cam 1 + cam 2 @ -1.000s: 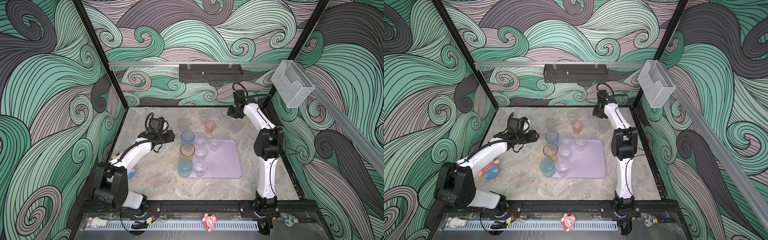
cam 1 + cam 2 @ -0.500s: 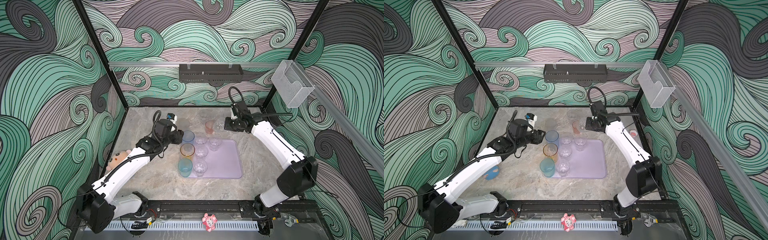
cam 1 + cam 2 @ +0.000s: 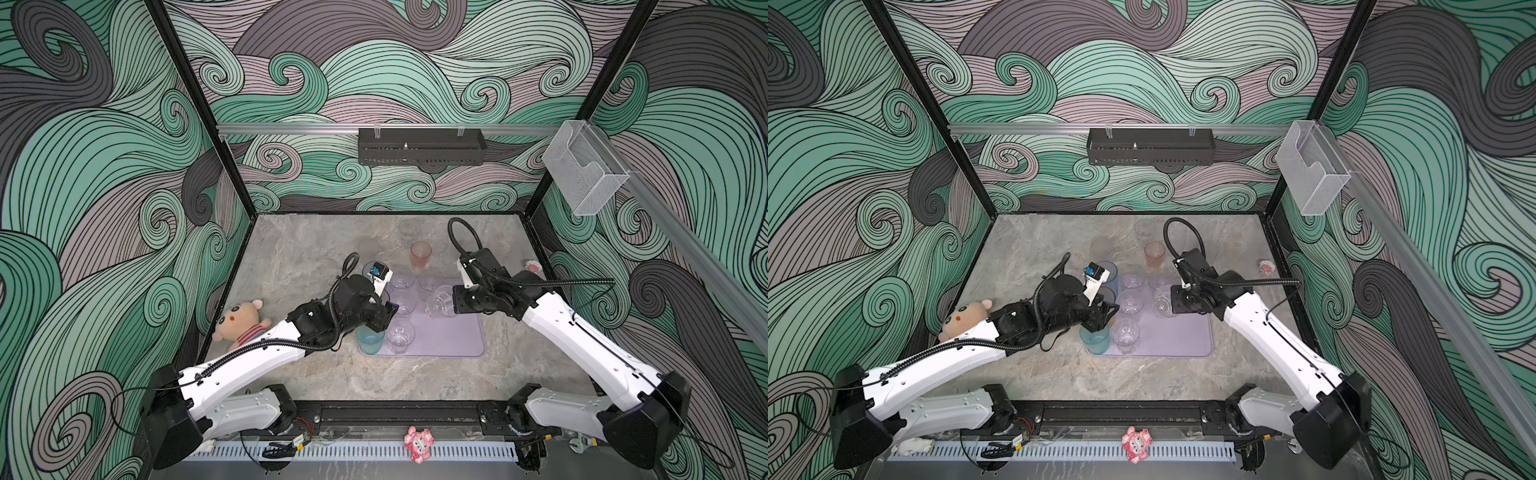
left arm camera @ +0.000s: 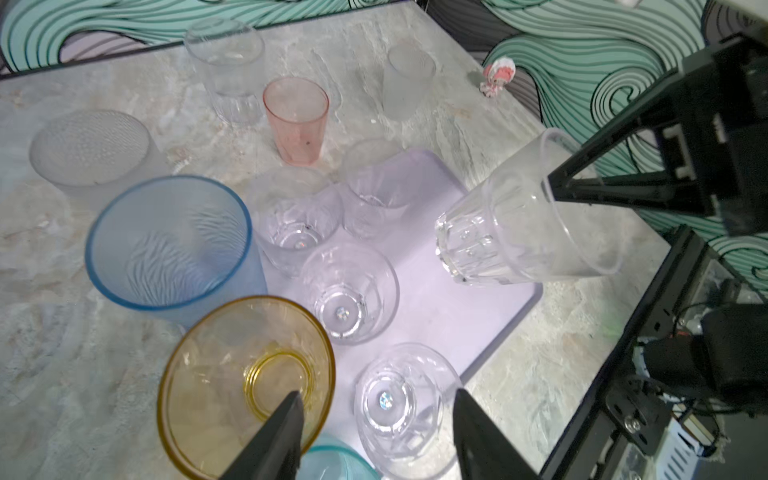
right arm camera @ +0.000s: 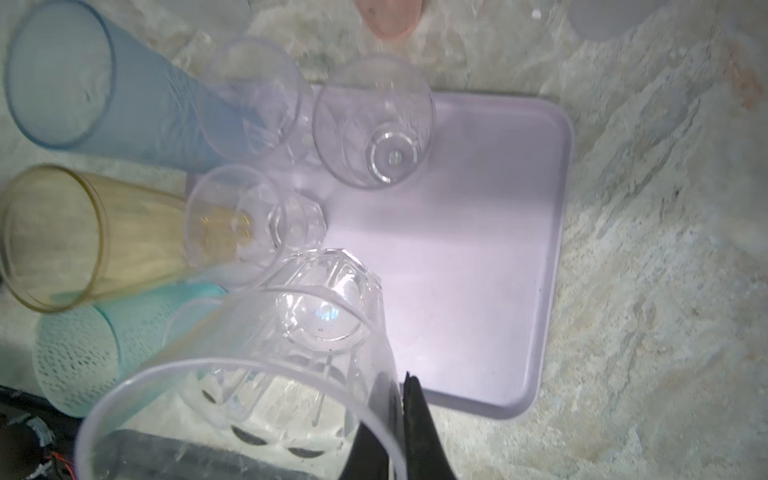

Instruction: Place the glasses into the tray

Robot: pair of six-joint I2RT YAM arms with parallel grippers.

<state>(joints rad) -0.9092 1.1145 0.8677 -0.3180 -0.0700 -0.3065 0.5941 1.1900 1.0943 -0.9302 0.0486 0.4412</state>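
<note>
Right hand (image 4: 548,188) pinches tilted clear faceted tumbler (image 4: 519,232) above lilac tray (image 4: 436,316); left hand (image 4: 376,399) gapes.

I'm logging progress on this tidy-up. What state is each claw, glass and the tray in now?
Clear glass: tilted, held above the tray.
Right claw: shut on its rim.
Left claw: open, empty.
Tray: partly filled.
Amber glass: upright in the tray.
Pink glass: upright on the table, outside the tray.
Frosted glass: standing outside the tray.
</note>
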